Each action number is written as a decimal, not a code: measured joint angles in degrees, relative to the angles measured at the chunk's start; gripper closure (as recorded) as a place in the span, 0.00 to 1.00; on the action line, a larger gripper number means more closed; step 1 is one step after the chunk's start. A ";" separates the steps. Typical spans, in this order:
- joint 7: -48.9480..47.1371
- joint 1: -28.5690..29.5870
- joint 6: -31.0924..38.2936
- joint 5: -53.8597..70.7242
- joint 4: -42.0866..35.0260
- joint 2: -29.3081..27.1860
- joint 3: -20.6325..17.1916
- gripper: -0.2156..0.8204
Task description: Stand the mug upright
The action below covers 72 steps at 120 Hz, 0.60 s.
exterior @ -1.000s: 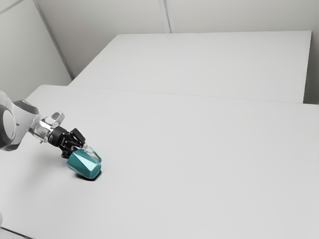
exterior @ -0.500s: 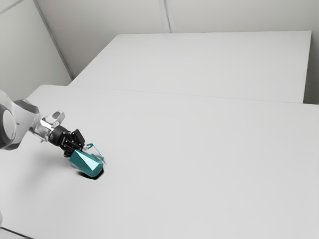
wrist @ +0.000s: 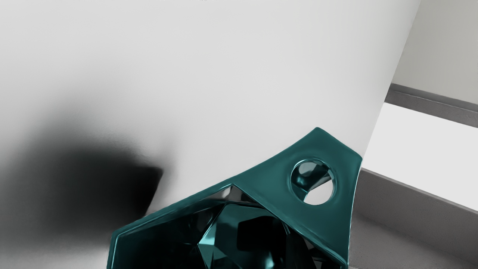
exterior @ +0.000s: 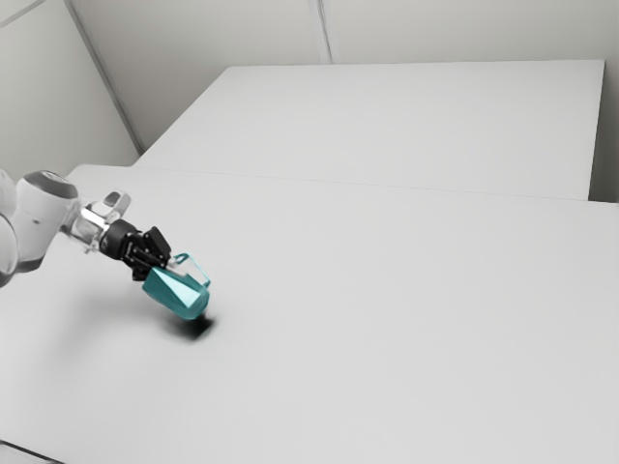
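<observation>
Exterior view: a pale tabletop [exterior: 387,319] spreads over most of the frame, with a white panel behind it across the upper part. From the left edge the Franka arm [exterior: 44,217] reaches in at a downward slant, likely to bring its fingers to the mug from the mouth side and leave the base free to meet the table. Its black two-finger gripper [exterior: 160,267] looks clenched on the mug's mouth end; I judge so because the faceted teal mug [exterior: 178,294] hangs clear of the table. The mug is left of centre, below mid-height in the frame, tilted, mouth toward the upper left and base toward the lower right, so not upright. A dark shadow [exterior: 197,330] lies on the table beneath the base, apart from it. The handle [wrist: 272,183] stands out from the mug's side, pierced by a round hole.

Exactly where the fingertips press is hard to make out; in the wrist view the mug is cut off, its dark, glossy inside mostly reflections, its underside hidden.
</observation>
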 joint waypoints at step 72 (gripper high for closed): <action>-3.79 -1.65 10.12 17.31 1.97 -9.08 -15.37 0.97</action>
